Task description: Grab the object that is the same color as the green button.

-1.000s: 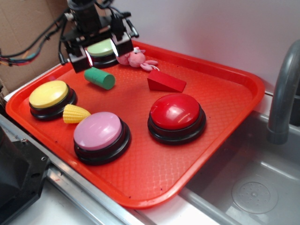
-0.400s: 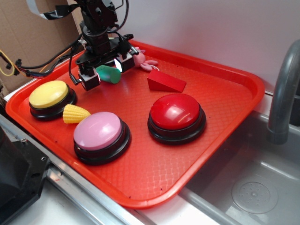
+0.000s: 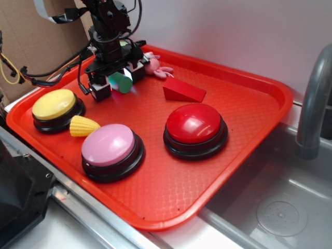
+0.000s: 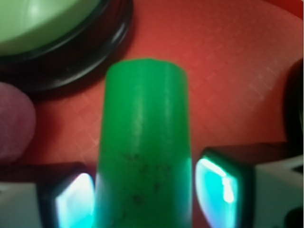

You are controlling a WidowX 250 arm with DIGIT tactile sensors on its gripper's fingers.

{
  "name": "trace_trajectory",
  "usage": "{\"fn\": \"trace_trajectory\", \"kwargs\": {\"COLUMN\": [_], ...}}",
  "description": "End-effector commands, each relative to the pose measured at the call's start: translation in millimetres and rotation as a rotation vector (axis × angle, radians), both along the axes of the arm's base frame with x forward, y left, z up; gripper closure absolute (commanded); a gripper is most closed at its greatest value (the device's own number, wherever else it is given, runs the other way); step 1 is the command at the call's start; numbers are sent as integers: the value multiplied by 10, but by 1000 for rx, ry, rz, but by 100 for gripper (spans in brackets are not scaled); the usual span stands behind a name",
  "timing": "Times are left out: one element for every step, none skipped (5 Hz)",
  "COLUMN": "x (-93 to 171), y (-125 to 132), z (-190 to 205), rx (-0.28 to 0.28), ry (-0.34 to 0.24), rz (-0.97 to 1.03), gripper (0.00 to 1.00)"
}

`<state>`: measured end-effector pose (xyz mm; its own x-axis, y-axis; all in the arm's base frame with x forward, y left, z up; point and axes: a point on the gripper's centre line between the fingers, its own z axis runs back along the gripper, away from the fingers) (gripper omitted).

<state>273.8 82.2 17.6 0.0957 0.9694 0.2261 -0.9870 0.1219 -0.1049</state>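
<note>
On the red tray (image 3: 249,129), the gripper (image 3: 117,82) straddles the green cylinder (image 3: 122,82), fingers just beside it; a firm clench I cannot confirm. The arm mostly hides the green button (image 4: 42,19).

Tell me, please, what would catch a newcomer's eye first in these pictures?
Probably the gripper at the back left of the red tray, its fingers straddling the small green cylinder, which fills the wrist view between two glowing pads. Next, the big dome buttons: red button at centre right, pink button in front, yellow button at left, and the pale green button just behind the cylinder.
</note>
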Motion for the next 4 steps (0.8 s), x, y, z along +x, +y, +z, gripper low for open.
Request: {"fn": "trace_trajectory", "kwargs": {"x": [-5,-22,-162,-257], "y": [84,10,-274,-426], "z": [413,727,1092,1475], "rx": [5,-51,-67,-140], "ry": [57,100,92,98], "rz": [-289,-539,-791,-1043], "gripper": [100,100,100,100]}}
